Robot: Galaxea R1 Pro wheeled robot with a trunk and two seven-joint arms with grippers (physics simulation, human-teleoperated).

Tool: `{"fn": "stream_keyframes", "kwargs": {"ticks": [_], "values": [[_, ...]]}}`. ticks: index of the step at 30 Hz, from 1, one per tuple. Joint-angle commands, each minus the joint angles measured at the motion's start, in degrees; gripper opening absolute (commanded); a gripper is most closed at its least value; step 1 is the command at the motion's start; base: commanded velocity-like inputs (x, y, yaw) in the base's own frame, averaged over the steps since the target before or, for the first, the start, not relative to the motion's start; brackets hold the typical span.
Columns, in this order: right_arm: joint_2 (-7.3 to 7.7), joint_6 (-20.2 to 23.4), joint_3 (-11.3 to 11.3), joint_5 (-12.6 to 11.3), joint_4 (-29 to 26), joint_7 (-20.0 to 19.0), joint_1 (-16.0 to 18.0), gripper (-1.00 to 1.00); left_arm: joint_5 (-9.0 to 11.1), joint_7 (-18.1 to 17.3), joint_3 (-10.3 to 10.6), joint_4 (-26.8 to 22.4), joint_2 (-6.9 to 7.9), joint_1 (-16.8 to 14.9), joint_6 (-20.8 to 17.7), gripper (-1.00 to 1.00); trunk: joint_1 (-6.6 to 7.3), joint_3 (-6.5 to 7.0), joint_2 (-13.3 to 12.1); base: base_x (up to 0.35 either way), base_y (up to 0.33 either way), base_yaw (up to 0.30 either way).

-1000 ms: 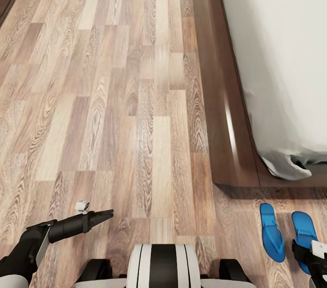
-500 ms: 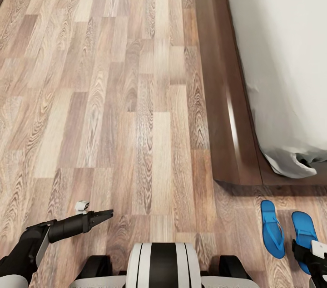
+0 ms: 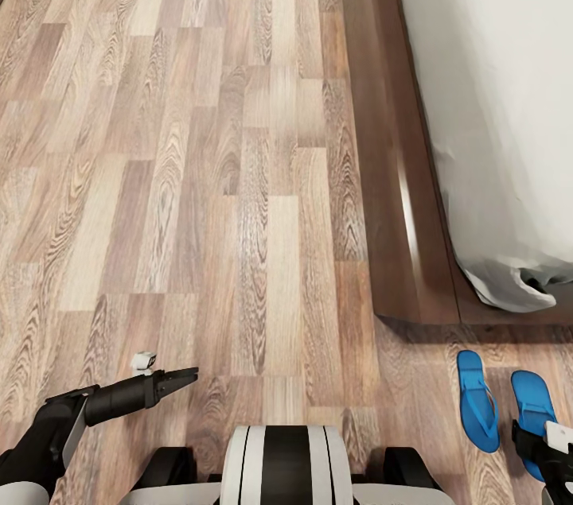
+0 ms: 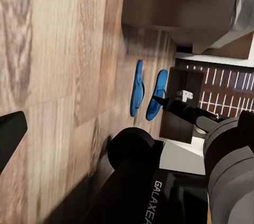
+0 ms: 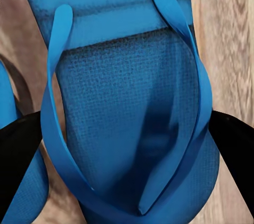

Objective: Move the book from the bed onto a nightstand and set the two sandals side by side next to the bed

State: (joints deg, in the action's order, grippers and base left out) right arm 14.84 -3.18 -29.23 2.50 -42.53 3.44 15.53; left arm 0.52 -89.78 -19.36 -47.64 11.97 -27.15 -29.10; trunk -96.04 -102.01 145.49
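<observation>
Two bright blue sandals are side by side just past the corner of the bed (image 3: 414, 250). The left sandal (image 3: 477, 402) lies uncovered on the wood floor. My right gripper (image 3: 543, 457) holds the right sandal (image 3: 532, 398). In the right wrist view that sandal (image 5: 132, 128) is close up, and the right gripper (image 5: 127, 115) is closed on its straps with one black finger (image 5: 18, 155) on each side. The left gripper (image 3: 191, 372) hovers open over bare floor at the lower left, holding nothing. Both sandals (image 4: 138, 87) also appear in the left wrist view. The book is out of view.
The pale mattress (image 3: 493, 91) overhangs the dark platform frame on the right. Wood-plank floor (image 3: 199, 171) stretches ahead and to the left. In the left wrist view a small dark brown cabinet (image 4: 182, 123) stands beyond the sandals. I cannot tell whether it is the nightstand.
The head view shifted slightly a second ago and has held still since. The left sandal has not moved, but the right sandal has moved along with me in the right gripper.
</observation>
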Motion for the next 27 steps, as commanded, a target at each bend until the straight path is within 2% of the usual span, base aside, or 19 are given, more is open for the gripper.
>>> {"fn": "stream_keyframes", "kwargs": {"ticks": [1, 15, 27], "values": [[-0.01, -0.2, 0.0, 0.2, 0.1, 0.1, 0.0, -1.00, 0.0, -0.2, 0.0, 0.0, 0.04, 0.0, -0.6, 1.00, 0.01, -0.02, 0.0, 0.022, 0.000, 0.000], [0.01, -0.2, 0.0, 0.2, 0.0, 0.1, 0.0, -1.00, 0.1, -0.2, -0.1, 0.0, 0.06, 0.0, -0.6, 1.00, 0.01, -0.02, 0.0, 0.121, -0.024, 0.000], [0.01, -0.2, 0.0, 0.2, 0.0, 0.1, 0.0, -1.00, 0.1, -0.2, -0.1, 0.1, 0.06, 0.0, -0.6, 1.00, 0.01, -0.02, 0.0, 0.011, -0.004, 0.000]]}}
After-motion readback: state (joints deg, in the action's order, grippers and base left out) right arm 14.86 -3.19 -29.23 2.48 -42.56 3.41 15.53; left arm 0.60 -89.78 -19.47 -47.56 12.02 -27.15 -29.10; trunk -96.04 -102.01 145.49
